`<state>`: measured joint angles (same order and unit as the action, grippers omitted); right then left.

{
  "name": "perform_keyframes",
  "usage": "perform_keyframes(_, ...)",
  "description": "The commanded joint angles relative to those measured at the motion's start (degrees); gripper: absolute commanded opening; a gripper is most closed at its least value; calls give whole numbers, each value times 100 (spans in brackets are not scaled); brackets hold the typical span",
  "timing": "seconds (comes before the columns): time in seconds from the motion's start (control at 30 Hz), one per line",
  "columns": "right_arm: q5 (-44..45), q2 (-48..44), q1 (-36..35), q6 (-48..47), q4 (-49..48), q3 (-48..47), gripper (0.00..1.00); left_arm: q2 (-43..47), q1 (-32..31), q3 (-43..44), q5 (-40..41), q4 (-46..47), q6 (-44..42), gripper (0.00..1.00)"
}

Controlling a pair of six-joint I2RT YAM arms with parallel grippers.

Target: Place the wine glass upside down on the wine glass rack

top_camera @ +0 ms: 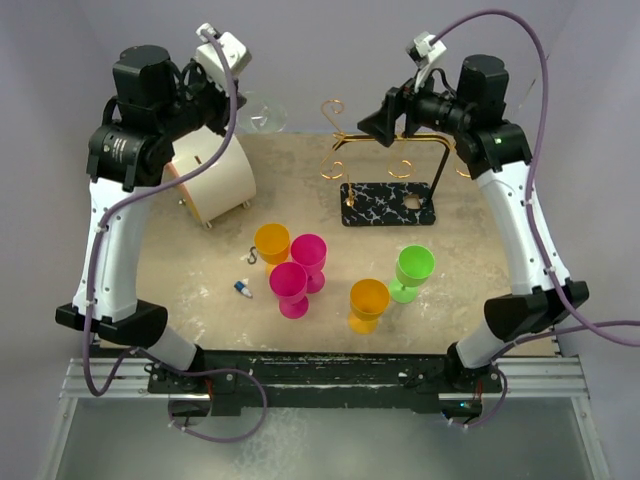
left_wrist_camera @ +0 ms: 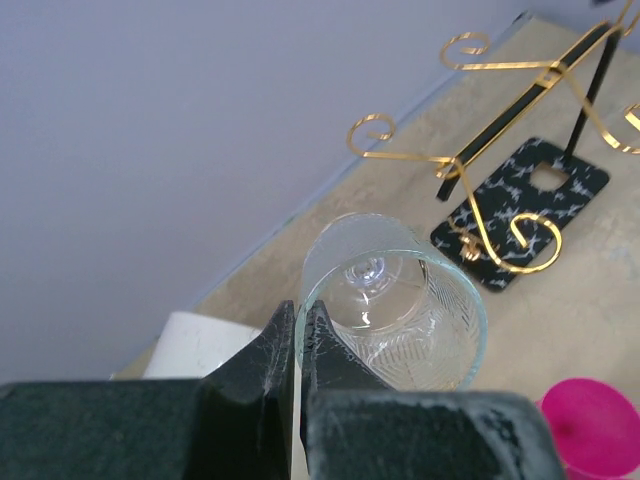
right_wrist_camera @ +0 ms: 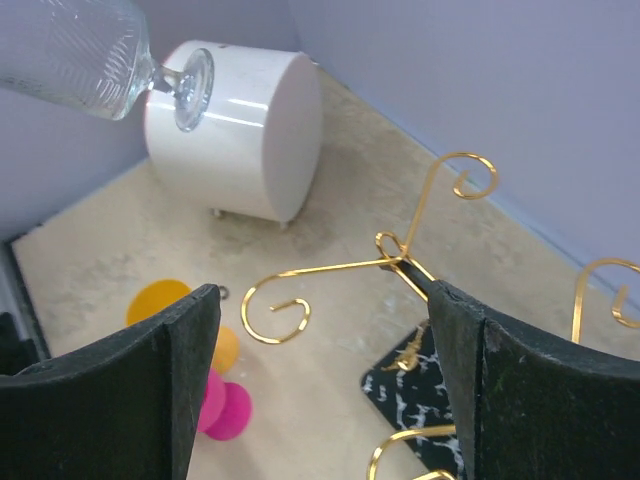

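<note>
Left claw [left_wrist_camera: 300,325] clamps clear wine glass [left_wrist_camera: 395,310] by rim, axis sideways; gold-wire black-base rack [top_camera: 375,210] lies right; right claw [right_wrist_camera: 322,300] wide open, empty.

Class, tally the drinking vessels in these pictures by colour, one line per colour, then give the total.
Orange cups: 2
Pink cups: 2
Green cup: 1
Clear wine glass: 1
Total: 6
</note>
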<state>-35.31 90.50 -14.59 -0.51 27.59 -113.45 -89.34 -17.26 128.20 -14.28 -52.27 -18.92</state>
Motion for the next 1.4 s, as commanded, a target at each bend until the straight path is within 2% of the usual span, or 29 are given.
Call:
perform_keyframes(0.0,-661,105,-48,1069,-909,53,85,-56,24,413,-907,1170,899,0)
perform_keyframes(0.13,-1092,220,-161,1720,-1397,315,74,-267,19,488,-1298,1407,1424,0)
perform_keyframes(0.37,-1038,187,-299,2680,-2361,1047,62,-510,19,584,-1808,1673,2063,0)
perform_keyframes(0.97,-1434,655,-439,3575,-2988,872,51,-489,-6,144,-2263,1938,2259,0)
perform_keyframes(1.23,-1232,666,-474,3642,-2889,893,22,-473,-32,62,-2323,1988,2258,0)
perform_keyframes(1.37,-1105,671,-499,3681,-2829,901,21,-475,-63,-2,-2290,2028,2261,0)
